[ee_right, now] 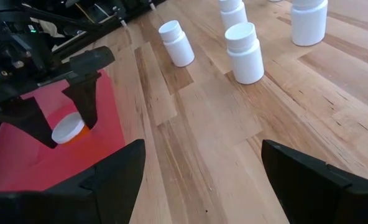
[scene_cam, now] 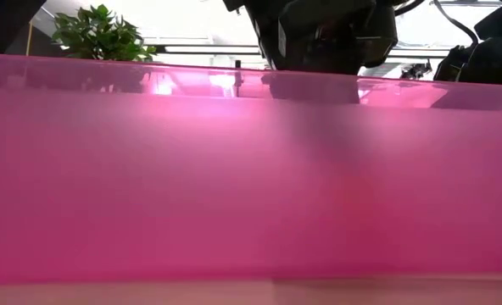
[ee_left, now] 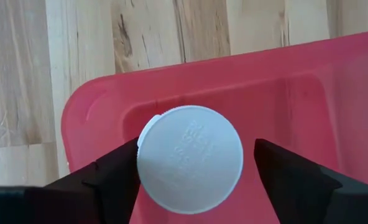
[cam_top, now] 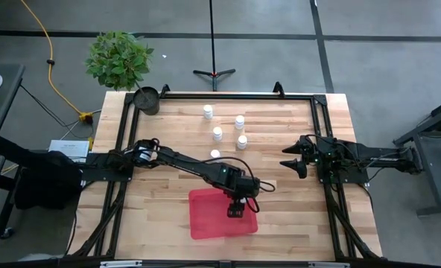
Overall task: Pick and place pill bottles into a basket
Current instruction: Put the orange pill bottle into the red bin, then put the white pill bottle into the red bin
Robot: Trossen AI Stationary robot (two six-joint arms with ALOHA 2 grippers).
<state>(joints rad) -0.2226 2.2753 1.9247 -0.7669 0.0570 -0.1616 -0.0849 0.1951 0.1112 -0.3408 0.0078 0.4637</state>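
Note:
The basket, a flat red tray [cam_top: 205, 219], lies near the table's front edge; its wall fills the low view [scene_cam: 251, 169]. My left gripper [cam_top: 235, 211] points down into the tray, open, with a finger on either side of a white-capped orange pill bottle [ee_left: 190, 158]. The bottle stands on the tray floor and also shows in the right wrist view [ee_right: 68, 130]. Several white bottles [cam_top: 217, 134] stand upright on the wood farther back. My right gripper [cam_top: 289, 158] waits open and empty at the table's right. My left gripper comes at the bottle from above, pointing down. One finger [ee_left: 112, 171] lies at the rim of the white cap [ee_left: 140, 146]; whether it touches, I cannot tell. The other finger [ee_left: 283, 171] stands apart from the cap with a visible gap.
A dark round pot [cam_top: 147, 99] stands at the table's far left corner with a plant in it. A black frame rail [cam_top: 228, 95] runs round the table. Bare wood lies between the tray and the standing bottles.

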